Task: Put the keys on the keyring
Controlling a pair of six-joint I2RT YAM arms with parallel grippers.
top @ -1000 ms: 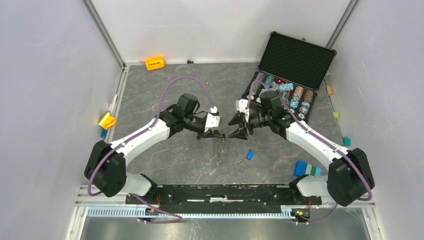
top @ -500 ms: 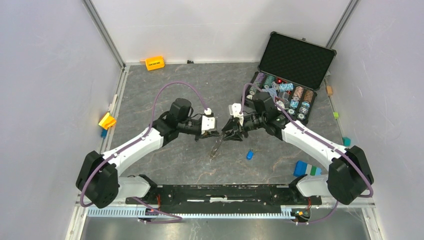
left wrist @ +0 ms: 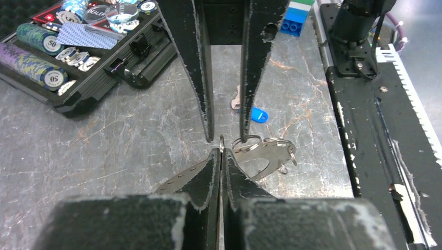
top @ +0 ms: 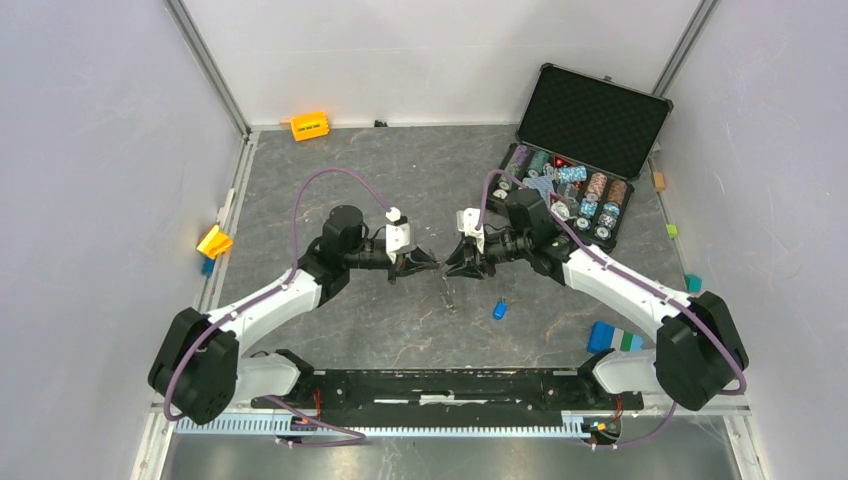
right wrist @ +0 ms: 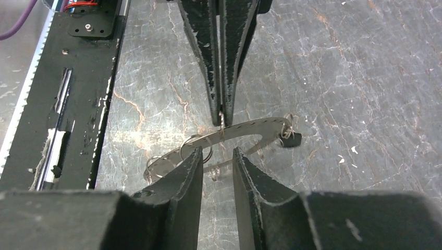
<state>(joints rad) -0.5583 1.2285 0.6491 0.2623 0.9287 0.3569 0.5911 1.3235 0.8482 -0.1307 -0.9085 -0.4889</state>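
Black-fingered left gripper, one, jaws pressed tight on grey keyring, one, flat band. Right gripper, one, jaws narrowly parted (grip unclear), tips facing, astride same band. One blue-headed key loose on table, nearby.

The keyring sits between the left hand and right hand, a key to its right, the case behind.

"50" on poker chips, "DEALER" on a disc
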